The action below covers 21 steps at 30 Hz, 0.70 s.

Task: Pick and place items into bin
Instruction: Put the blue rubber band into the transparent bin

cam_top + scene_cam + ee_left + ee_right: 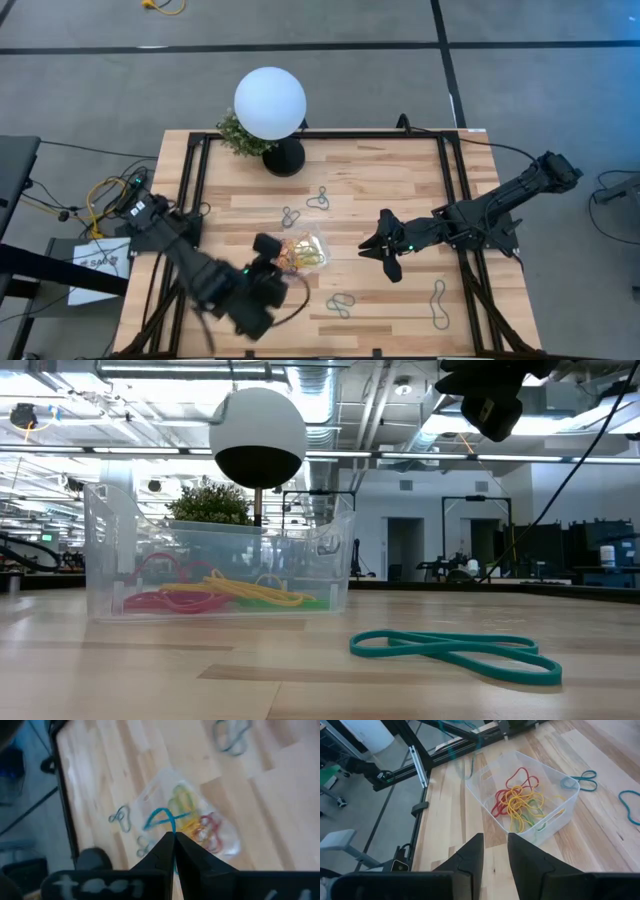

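Teal loop (455,656) on wooden table (150,680), left end effector (173,839) grasping blue loop (161,817), right end effector (495,851) released

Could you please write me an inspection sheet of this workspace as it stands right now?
Surface: wooden table with black frame rails along its edges.
Job's things: clear bin holding red, yellow and green loops; several loose loops on the wood, including a teal loop near the low camera.
Clutter: white globe lamp and small plant at one table edge.
Grippers: left gripper above the bin, fingers shut on a blue loop; right gripper beside the bin, fingers open, empty.
Cables: yellow and black cables off the table's left side.
Surroundings: grey floor; no person seen.
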{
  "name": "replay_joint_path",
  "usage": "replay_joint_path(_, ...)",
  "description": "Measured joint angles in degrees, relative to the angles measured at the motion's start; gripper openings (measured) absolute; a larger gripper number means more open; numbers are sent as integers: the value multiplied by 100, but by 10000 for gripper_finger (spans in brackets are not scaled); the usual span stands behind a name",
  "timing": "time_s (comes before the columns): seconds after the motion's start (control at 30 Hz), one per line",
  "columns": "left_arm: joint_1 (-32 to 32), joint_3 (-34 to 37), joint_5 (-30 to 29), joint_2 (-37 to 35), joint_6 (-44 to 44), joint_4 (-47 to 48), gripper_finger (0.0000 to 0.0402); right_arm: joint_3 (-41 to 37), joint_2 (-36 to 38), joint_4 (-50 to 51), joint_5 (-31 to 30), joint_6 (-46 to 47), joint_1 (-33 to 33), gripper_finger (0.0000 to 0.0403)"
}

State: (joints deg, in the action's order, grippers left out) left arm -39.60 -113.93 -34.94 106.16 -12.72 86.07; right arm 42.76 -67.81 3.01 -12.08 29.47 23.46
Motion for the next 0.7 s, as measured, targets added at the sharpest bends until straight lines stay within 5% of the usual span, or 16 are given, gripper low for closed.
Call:
replay_joint_path(0.17,739,240,353,-5,333,-180,0,0,-2,-2,0,0,0,82)
replay_joint_path(0.4,1687,1266,1139,2,1593,-1629,0,0,-2,-2,2,0,0,82)
replay_joint_path(0.7,2546,2529,1969,1,1708,-2968,0,0,-2,1,0,0,0,82)
